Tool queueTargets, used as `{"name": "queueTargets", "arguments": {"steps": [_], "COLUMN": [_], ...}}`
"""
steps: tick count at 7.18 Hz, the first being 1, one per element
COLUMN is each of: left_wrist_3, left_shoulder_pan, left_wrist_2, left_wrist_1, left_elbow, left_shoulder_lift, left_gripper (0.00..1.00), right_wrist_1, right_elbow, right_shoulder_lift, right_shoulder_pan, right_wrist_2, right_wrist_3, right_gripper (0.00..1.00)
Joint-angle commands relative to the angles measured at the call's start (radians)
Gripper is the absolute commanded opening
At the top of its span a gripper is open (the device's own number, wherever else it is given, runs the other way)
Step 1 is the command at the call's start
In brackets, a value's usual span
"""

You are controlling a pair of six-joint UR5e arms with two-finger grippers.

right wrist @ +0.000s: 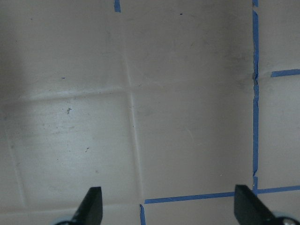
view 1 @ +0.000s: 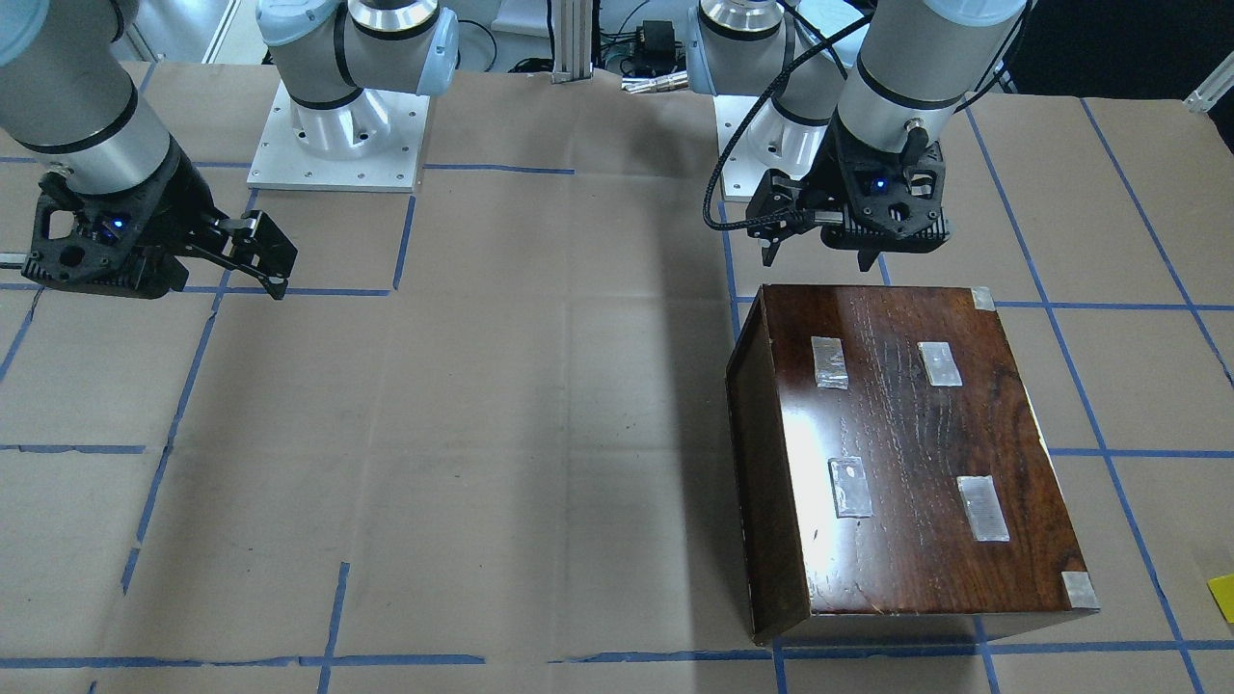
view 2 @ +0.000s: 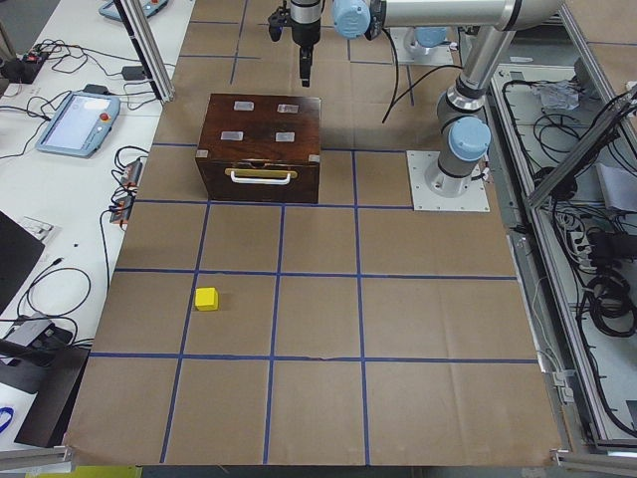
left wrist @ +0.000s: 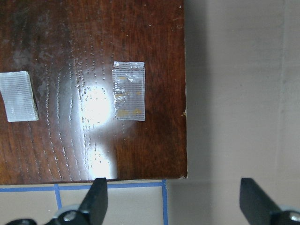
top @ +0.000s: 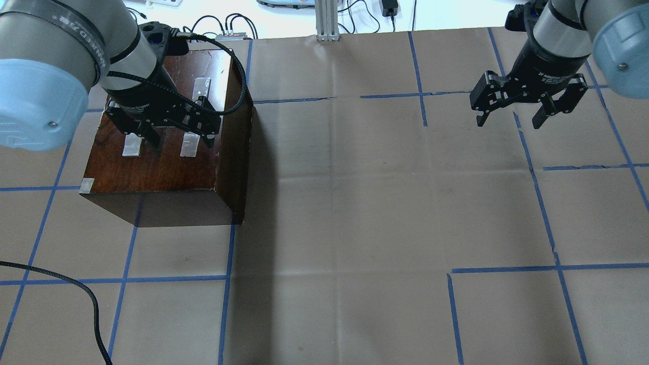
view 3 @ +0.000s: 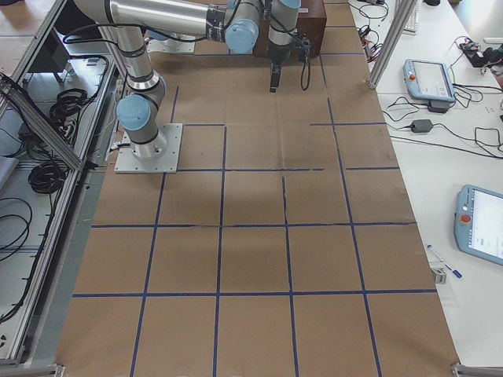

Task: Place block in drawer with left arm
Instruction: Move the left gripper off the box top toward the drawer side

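Observation:
The yellow block (view 2: 206, 298) sits on the paper-covered table, well away from the dark-brown box (view 2: 261, 129), on the side its front faces. A yellow corner shows at the edge of the front-facing view (view 1: 1222, 595). The drawer (view 2: 261, 181) is shut, with a pale handle on its dark front. My left gripper (top: 180, 141) is open and empty. It hovers above the box (view 1: 906, 463) at its robot-side edge, and it also shows in the front-facing view (view 1: 820, 260) and the left wrist view (left wrist: 173, 187). My right gripper (top: 508, 121) is open and empty over bare table (right wrist: 168, 197).
Tape patches (left wrist: 128, 97) sit on the box top. Blue tape lines (top: 334, 276) grid the brown paper. A loose black cable (top: 76, 289) hangs from my left arm. The arm base plates (view 1: 337, 135) stand at the robot side. Pendants and cables lie beyond the table edge (view 2: 75, 119).

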Motion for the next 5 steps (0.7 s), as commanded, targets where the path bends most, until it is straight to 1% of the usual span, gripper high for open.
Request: {"name": "queueTargets", "arguments": {"steps": [1, 5], "left_wrist_3": [0.0, 0.0], "left_shoulder_pan": [0.0, 0.001], "left_wrist_2": [0.001, 0.001], "left_wrist_1": [0.0, -0.001], "left_elbow": [0.001, 0.018], "left_shoulder_lift": [-0.003, -0.014], "left_gripper": [0.98, 0.98], "right_wrist_1": [0.0, 0.002], "right_elbow": [0.0, 0.0], "right_shoulder_lift": [0.0, 0.0], "right_shoulder_pan": [0.0, 0.0], "right_wrist_2": [0.0, 0.0], "right_wrist_3": [0.0, 0.0], "right_gripper": [1.0, 1.0]}}
